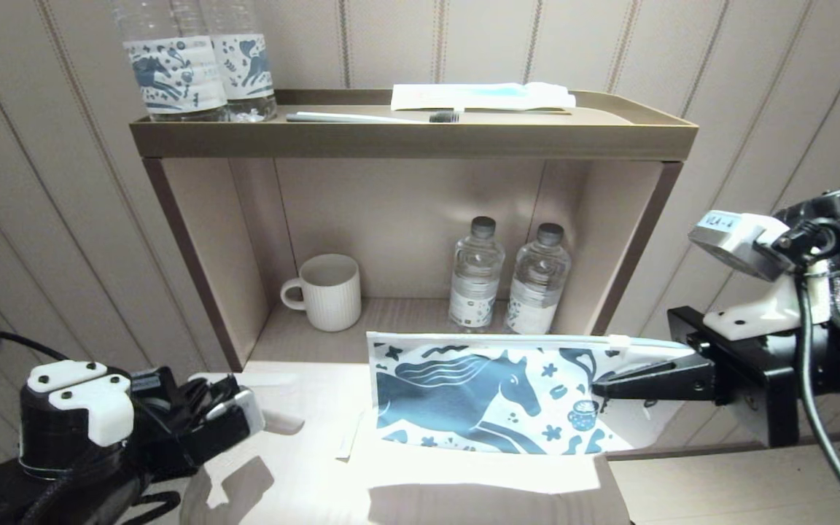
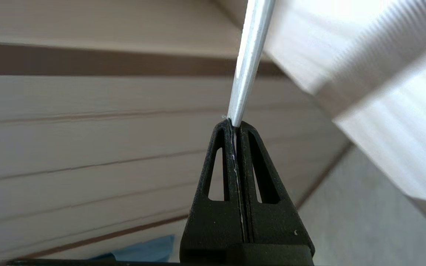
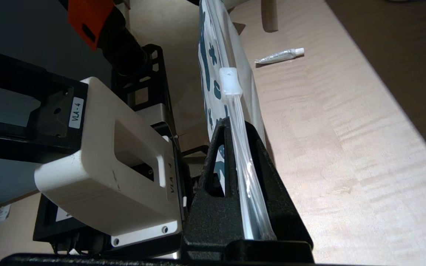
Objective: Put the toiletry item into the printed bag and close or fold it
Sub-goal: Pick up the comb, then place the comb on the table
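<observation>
Above the counter | right gripper [image 1: 599,386] fingers pinch printed bag [image 1: 485,394] | left gripper [image 2: 236,127] fingers clamp comb [image 2: 248,62]

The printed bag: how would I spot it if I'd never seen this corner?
Find the brown wall shelf and look just below and in front of its open cubby. There the printed bag hangs upright, pinched at its zip end by the right gripper. Unlike the horse-label bottles up top, it is flat, with one big blue horse.

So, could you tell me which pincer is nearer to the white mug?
Left. The left pincer, holding the comb, sits just below-left of the mug; the right pincer grips the printed bag farther right.
</observation>
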Motion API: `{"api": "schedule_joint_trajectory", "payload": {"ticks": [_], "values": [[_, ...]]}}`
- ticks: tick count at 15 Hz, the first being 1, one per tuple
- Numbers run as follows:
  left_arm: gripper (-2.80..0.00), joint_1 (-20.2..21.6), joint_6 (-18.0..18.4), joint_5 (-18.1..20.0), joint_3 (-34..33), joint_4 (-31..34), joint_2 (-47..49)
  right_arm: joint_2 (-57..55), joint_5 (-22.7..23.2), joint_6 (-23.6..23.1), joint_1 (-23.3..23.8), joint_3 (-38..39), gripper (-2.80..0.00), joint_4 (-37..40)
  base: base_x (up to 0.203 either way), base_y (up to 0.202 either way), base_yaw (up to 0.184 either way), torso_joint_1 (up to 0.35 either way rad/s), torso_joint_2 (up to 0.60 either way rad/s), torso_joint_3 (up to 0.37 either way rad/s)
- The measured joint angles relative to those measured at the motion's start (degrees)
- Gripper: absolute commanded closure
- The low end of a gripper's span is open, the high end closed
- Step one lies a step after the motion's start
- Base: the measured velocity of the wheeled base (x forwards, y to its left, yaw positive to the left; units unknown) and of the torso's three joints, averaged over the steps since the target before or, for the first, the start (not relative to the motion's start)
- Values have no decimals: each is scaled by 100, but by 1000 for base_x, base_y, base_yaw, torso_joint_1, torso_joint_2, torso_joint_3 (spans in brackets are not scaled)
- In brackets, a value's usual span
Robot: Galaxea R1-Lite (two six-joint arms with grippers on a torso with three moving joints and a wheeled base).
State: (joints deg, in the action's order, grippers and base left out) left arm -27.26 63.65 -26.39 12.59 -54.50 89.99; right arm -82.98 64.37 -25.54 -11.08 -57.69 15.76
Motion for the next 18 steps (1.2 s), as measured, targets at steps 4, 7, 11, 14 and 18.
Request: {"api": "schedule_joint_trajectory", "payload": {"ticks": [4, 7, 11, 14, 18], "values": [[0, -135, -868, 140, 1429, 1735, -739, 110, -279, -4, -52, 27, 0, 35, 0, 0, 0, 0, 0, 0], [0, -360, -2219, 747, 2595, 3969, -1176, 112, -293, -1, -71, 30, 0, 47, 0, 0, 0, 0, 0, 0], [0, -471, -3911, 2489, 4019, 6742, -1583, 66, -1258, -67, -381, 120, 0, 20, 0, 0, 0, 0, 0, 0], [0, -502, -4083, 3045, 5013, 7833, -1577, 102, -2643, -185, -1138, 171, 0, -2, 0, 0, 0, 0, 0, 0], [0, -756, -4346, 3860, 6450, 8785, -1109, 330, -3054, -222, -1896, 216, 0, -6, 0, 0, 0, 0, 0, 0]]}}
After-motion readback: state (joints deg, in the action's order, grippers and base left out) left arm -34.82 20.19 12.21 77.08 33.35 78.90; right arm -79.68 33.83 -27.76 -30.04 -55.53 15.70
